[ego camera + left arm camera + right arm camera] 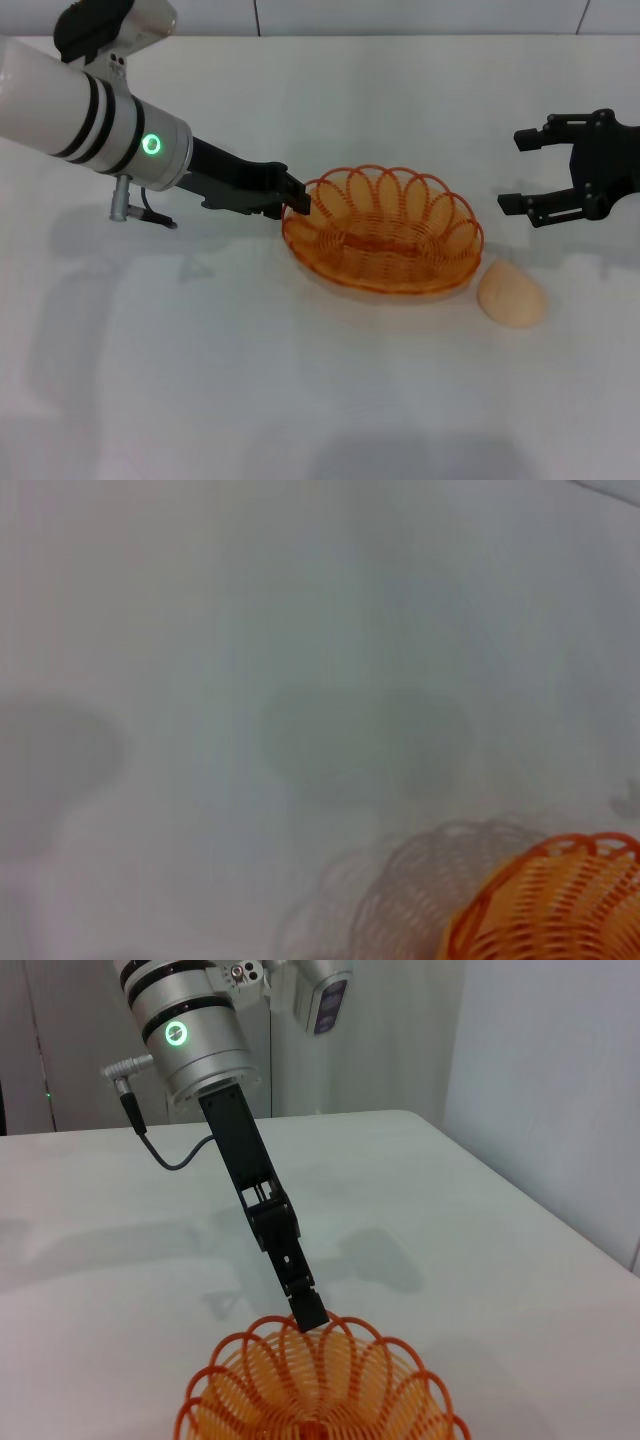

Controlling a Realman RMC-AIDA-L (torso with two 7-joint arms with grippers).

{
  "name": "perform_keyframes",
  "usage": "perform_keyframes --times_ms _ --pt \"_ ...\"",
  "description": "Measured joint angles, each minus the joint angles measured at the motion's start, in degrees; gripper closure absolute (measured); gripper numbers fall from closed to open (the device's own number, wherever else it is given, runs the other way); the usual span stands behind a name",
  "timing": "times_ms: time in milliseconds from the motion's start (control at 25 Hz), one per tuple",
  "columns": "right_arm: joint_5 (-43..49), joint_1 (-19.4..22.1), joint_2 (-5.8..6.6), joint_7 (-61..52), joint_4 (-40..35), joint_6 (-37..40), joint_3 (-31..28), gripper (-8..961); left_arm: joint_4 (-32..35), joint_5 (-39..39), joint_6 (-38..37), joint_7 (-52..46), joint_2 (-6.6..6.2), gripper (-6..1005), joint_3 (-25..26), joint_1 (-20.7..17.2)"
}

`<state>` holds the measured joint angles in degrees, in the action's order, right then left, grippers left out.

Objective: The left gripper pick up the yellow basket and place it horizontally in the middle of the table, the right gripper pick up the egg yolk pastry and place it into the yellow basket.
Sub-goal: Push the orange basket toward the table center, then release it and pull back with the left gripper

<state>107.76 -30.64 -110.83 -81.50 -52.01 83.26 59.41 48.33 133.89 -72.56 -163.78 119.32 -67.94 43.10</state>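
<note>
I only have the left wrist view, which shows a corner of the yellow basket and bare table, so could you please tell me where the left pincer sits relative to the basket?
Observer: The left pincer is at the yellow basket, opening at the looped rim at the end nearest the left arm.
Operator: Thank you. Is the egg yolk pastry already inside it?
Observer: No. The egg yolk pastry lies on the table just outside the basket, on the robot's right.
Operator: And where is the right pincer, please?
Observer: The right pincer hangs open farther back than the pastry, on the robot's right, holding nothing.
</note>
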Motion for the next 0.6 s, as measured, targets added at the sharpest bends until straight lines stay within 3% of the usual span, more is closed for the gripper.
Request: perform_keyframes --times_ms 240,600 --pt "0.0 0.1 0.01 0.0 0.0 0.1 0.0 124 -0.1 -0.3 -0.1 0.0 -0.06 552 0.0 -0.2" --pt "0.0 0.5 0.01 -0.3 0.0 0.5 0.0 124 1.7 -0.5 -1.4 1.8 -0.37 340 0.5 -2.1"
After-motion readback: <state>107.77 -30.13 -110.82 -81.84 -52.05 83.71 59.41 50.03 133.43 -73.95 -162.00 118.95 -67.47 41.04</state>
